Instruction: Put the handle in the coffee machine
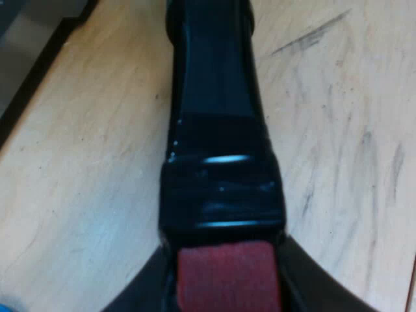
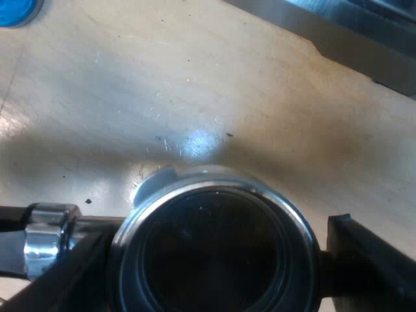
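My left claw (image 1: 227,286) grips the handle (image 1: 218,130) at its red end, my right claw (image 2: 218,260) clasps the holder (image 2: 214,181); putting it in the machine is not yet done

holder's basket (image 2: 214,181) sits within the right gripper (image 2: 214,273), over the table (image 2: 260,97); its handle (image 1: 218,130) runs out sideways from it; handle's end is pinched between the fingers of the left gripper (image 1: 227,279); tamper (image 2: 16,10) on the table, well apart

Coffee-making bench; the kind of room cannot be told.
A pale wooden surface (image 1: 78,169), scuffed and streaked with dark marks, with a metal holder (image 2: 214,195) over it.
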You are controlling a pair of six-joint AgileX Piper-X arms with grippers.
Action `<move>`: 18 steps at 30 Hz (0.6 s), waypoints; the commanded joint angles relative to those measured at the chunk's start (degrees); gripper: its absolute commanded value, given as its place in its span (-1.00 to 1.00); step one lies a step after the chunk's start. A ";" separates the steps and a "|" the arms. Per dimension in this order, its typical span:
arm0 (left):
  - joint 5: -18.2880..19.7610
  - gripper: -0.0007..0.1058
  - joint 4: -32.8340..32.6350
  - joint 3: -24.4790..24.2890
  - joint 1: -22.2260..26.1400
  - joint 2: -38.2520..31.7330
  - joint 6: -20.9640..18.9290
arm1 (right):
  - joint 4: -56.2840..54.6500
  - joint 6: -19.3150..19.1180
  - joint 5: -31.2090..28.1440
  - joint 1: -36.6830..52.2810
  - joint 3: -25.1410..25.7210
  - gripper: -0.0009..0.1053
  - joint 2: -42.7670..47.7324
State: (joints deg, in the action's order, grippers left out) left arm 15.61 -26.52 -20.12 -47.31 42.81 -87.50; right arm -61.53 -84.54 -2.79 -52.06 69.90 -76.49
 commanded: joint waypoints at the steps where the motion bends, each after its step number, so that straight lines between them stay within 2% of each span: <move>1: 0.00 -0.98 0.66 -0.40 -0.20 -0.20 0.54 | -0.24 -1.32 1.46 0.06 0.37 -0.98 0.95; 14: 0.00 -0.98 0.66 -0.73 -0.20 -0.20 0.54 | -0.24 -0.07 1.32 0.06 0.37 -0.98 0.95; 17: 0.00 -0.98 0.66 -0.73 -0.20 -0.20 0.54 | -0.24 -0.07 1.32 0.06 0.37 -0.73 0.95; 18: 0.00 -0.98 0.66 -0.85 -0.20 -0.20 0.54 | -0.35 -0.07 1.43 0.06 0.37 -0.53 0.95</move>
State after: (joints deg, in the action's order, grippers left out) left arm 15.61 -26.52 -20.26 -47.31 42.81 -87.50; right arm -61.51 -83.67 -2.79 -52.06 69.90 -76.49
